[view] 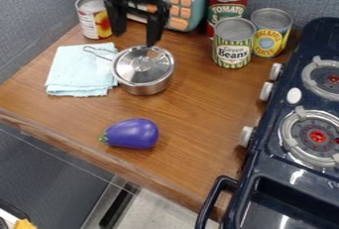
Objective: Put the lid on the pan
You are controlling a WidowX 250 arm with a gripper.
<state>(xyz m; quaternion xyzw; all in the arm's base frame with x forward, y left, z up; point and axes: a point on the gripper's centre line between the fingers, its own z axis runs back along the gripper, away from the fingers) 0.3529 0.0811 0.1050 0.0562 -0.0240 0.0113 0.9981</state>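
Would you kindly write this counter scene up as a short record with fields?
lid: round silver metal lid, resting on the pan
pan: silver metal pan, wire handle extending over the cloth
cloth: folded pale-blue cloth, beside the pan
gripper: black two-finger gripper, open, near the lid's far edge
vegetable: purple toy eggplant, nearer the camera
cans: four labelled metal cans, toward the back

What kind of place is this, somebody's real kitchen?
Probably a toy kitchen set up for play or testing: a purple toy eggplant, a little lidded pan and a dark blue toy stove.
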